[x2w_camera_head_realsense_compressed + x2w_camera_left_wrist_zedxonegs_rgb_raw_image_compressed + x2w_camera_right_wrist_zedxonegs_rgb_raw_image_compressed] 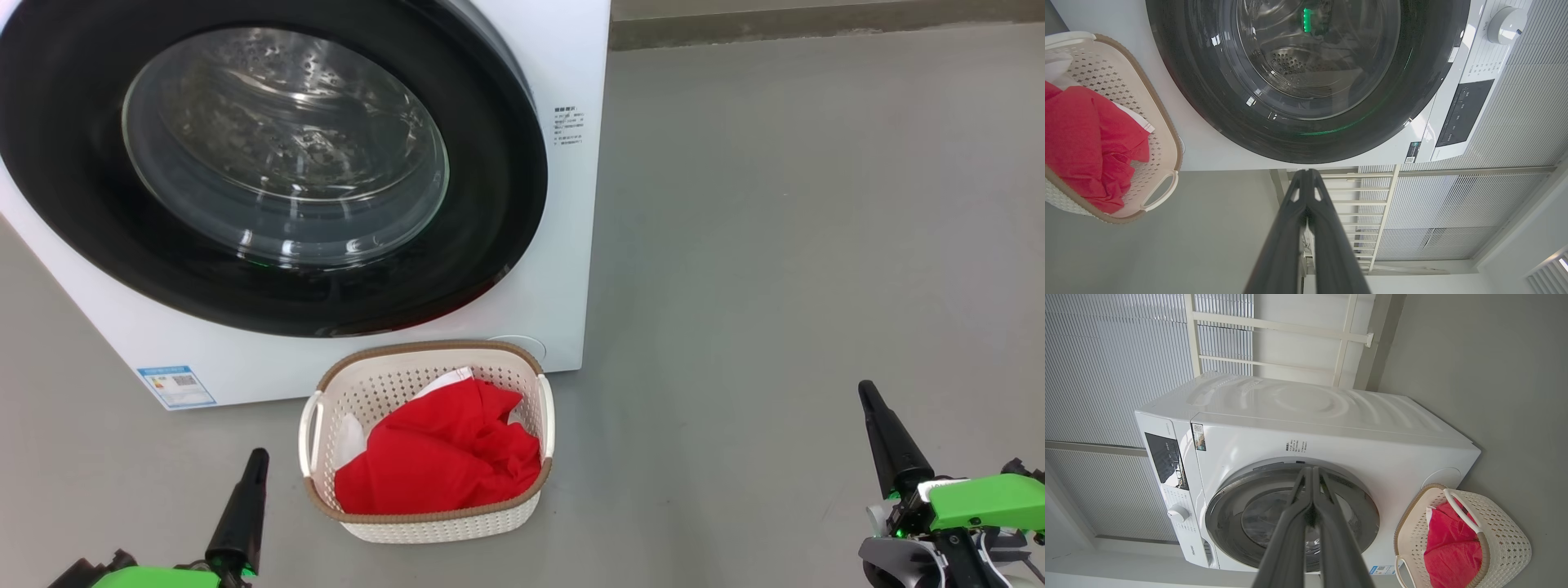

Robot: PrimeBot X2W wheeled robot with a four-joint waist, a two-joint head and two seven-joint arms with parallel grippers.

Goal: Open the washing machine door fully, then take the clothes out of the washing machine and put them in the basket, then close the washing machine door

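The washing machine door (98, 204) looked shut, the clothes (441, 465) heaped in the basket (441, 529) just before the washing machine (563, 49). Both jaws were pinched closed, empty. If the latch hadn't caught, that door could drift open.

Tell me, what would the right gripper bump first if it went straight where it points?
Probably the washing machine door: the shut right gripper lines up with its black rim, though depth is hard to judge.

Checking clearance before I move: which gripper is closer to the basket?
The left gripper, just left of the basket in the head view. The right gripper stands much farther off on the basket's other side.
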